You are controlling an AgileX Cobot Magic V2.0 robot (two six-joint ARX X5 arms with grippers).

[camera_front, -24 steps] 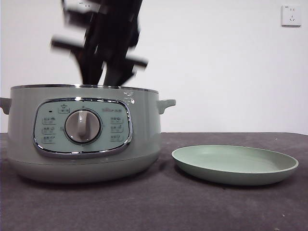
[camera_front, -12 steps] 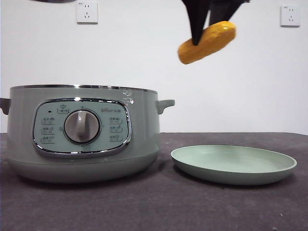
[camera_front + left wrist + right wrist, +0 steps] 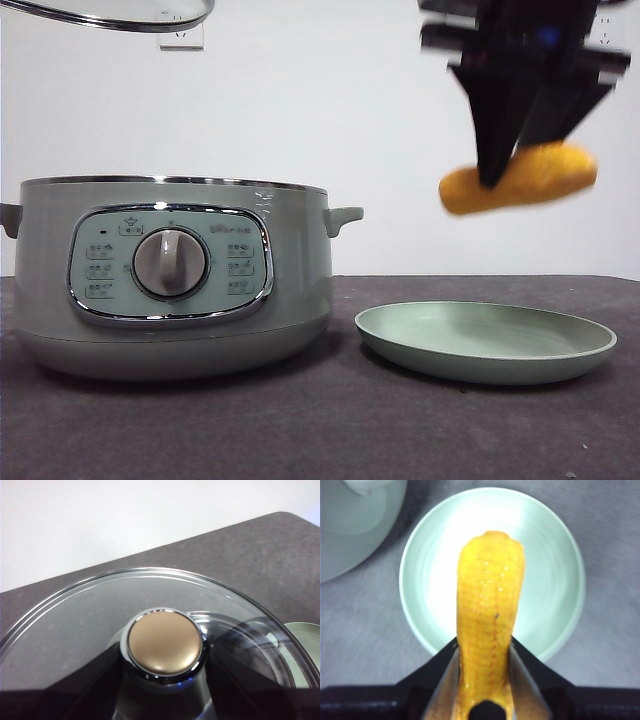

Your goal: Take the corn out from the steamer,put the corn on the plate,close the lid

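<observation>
A dark grey desk (image 3: 300,420) carries the steamer (image 3: 170,275) (lid off) with the plate (image 3: 486,342) just beside it.

We see a glossy yellow-orange corn (image 3: 520,180) with fine kernel speckling between black jaws. The plate (image 3: 486,342) is matte pale green, the steamer (image 3: 170,275) sage green with chrome rim and silver dial (image 3: 171,263). The clear lid (image 3: 150,630) carries a bronze-gold, chrome-ringed knob (image 3: 164,642). The table (image 3: 320,430) is dark grey.

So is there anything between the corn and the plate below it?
No, only open air separates the corn, held by the right gripper, from the plate, as the front view shows.
</observation>
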